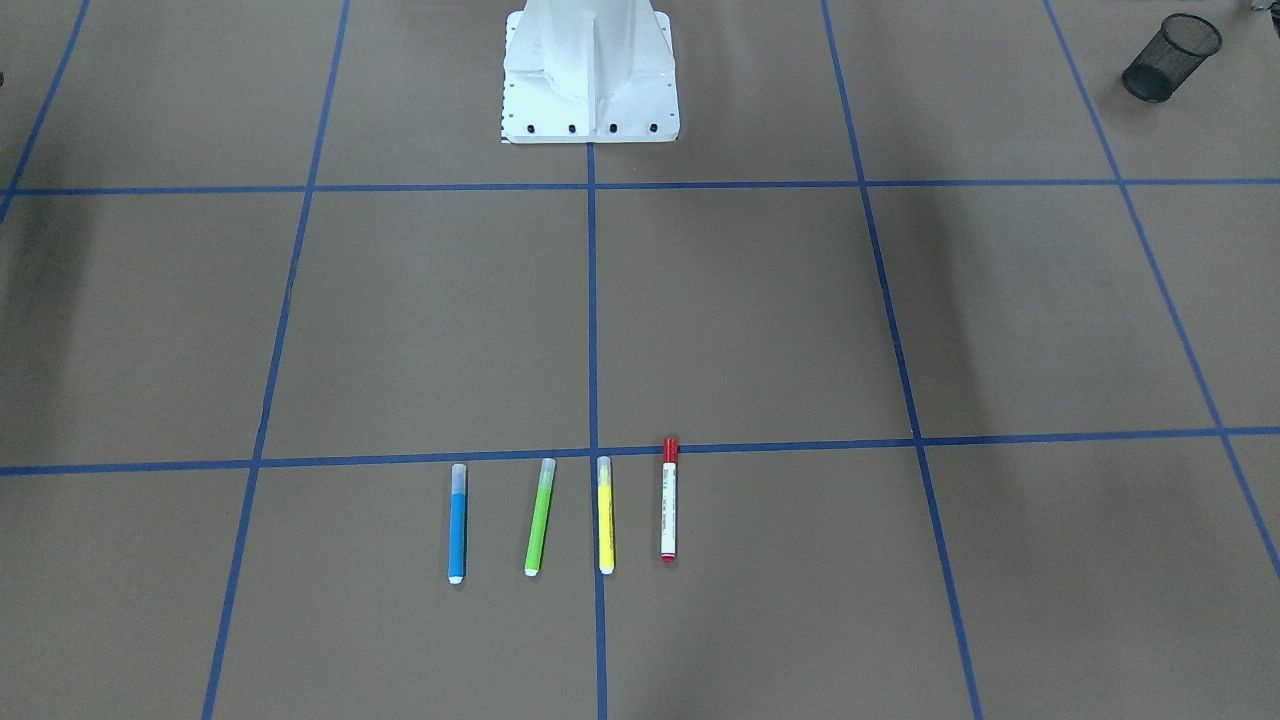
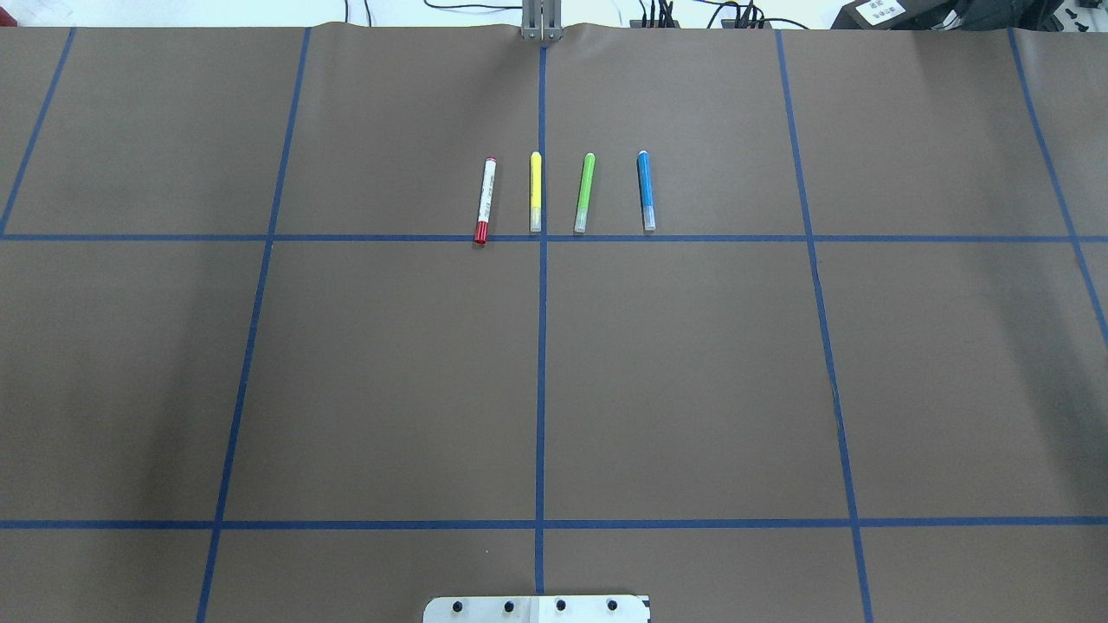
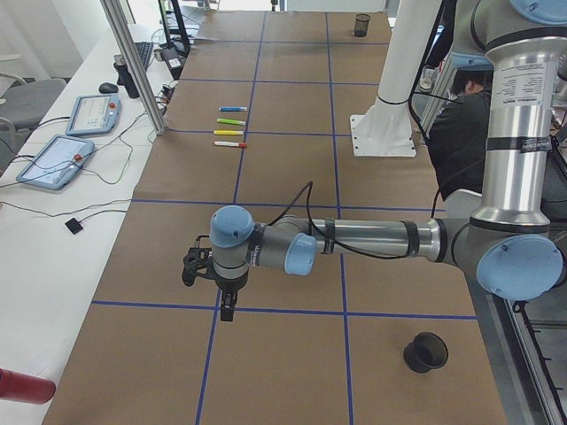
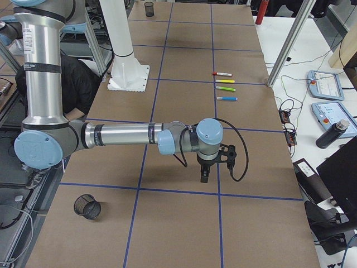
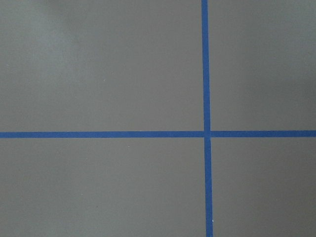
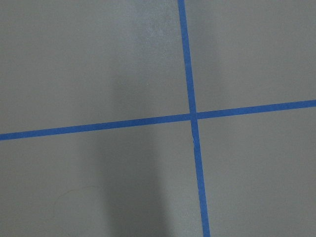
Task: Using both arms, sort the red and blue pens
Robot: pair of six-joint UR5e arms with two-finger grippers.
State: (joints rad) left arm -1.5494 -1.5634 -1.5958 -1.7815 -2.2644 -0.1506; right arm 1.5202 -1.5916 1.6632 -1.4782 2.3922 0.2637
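The red pen, white-barrelled with a red cap, lies at one end of a row of four markers; its cap rests on a blue tape line. At the row's other end lies the blue pen. Neither arm shows in the front or overhead views. In the exterior left view my left gripper hangs over a tape crossing, far from the pens. My right gripper hangs likewise in the exterior right view. I cannot tell whether either is open or shut. Both wrist views show only brown paper and tape.
A lime-green marker and a yellow marker lie between the two pens. Black mesh cups stand near each table end. The white pedestal stands mid-table on the robot's side. A person sits behind the robot's base.
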